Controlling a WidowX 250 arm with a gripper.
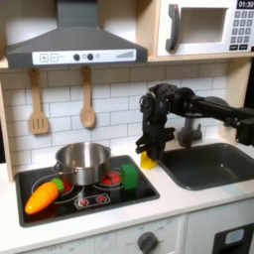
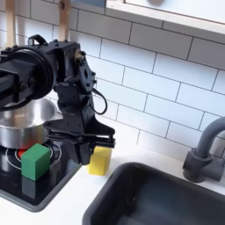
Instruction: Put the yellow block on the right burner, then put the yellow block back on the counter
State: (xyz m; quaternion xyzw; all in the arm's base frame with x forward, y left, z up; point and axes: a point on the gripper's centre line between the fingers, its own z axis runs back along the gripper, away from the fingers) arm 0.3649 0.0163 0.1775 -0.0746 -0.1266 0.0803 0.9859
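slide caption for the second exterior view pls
Black robot arm's tool poised over small bright-yellow plastic block on off-white counter beside black hob.

The gripper (image 2: 95, 146) hides part of the yellow block (image 2: 101, 161).

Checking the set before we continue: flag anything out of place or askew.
A toy carrot lies tilted across the hob's front left corner. The pot, green block and yellow block look normal.
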